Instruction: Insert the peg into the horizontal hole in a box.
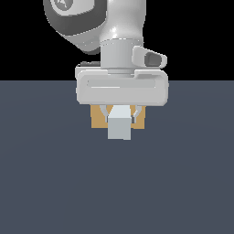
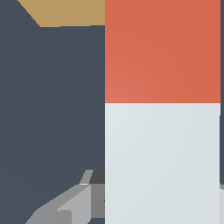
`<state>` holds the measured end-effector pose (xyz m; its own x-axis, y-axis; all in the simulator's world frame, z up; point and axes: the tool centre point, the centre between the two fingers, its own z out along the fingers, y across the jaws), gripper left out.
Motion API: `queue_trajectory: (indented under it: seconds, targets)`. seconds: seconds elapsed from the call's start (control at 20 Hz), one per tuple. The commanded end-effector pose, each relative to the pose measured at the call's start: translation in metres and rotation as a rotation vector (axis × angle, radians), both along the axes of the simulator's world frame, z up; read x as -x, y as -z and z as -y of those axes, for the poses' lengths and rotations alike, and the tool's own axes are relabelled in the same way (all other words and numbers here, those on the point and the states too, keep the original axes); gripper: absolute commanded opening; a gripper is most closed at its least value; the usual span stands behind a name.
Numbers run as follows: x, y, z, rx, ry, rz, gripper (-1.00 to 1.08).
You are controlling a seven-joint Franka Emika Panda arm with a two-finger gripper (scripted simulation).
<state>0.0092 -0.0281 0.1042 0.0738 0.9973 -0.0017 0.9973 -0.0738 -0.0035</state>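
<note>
So nearest the exterior camera is the pale grey-white square-sectioned peg [image 1: 119, 127], seen end-on, sitting right between the two fingers of the white robot gripper [image 1: 120, 118]. The fingers are pinched in on both sides of it, so the gripper is clamped around the peg, narrow, holding it clear above the dark slate-grey floor [image 1: 55, 183]. The peg's blunt grey end pokes toward the camera, a bit below the wide white gripper body.

In the wrist view the peg [image 2: 162, 131] fills most of the picture: pale grey section close to the fingers, red-orange section farther out. One grey finger [image 2: 65, 205] shows right beside the pale part.

Behind the gripper is the plain tan-brown cube-like box [image 1: 97, 117], with only slivers of it showing either side of the fingers. In the wrist view a corner of the box [image 2: 65, 12] shows at the top left, beside the red-orange section. Can't see the hole in either view; the peg and gripper cover the middle of the box face.
</note>
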Motion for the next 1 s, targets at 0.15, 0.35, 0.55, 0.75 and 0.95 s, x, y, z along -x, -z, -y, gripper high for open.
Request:
queue_trajectory:
  seconds: [0.15, 0.35, 0.55, 0.75, 0.95]
  targets:
    - [0.0017, -0.0124, -0.0093, -0.001, -0.027, 0.004, -1.00]
    - [0.0017, -0.0126, -0.0093, -0.001, -0.027, 0.004, -1.00]
    - [0.0002, -0.0152, -0.0092, -0.002, -0.029, 0.007, -1.00]
    - [0.0018, -0.0126, -0.0092, -0.002, -0.029, 0.002, -1.00]
    - [0.0017, -0.0126, -0.0158, -0.002, -0.029, 0.002, -1.00]
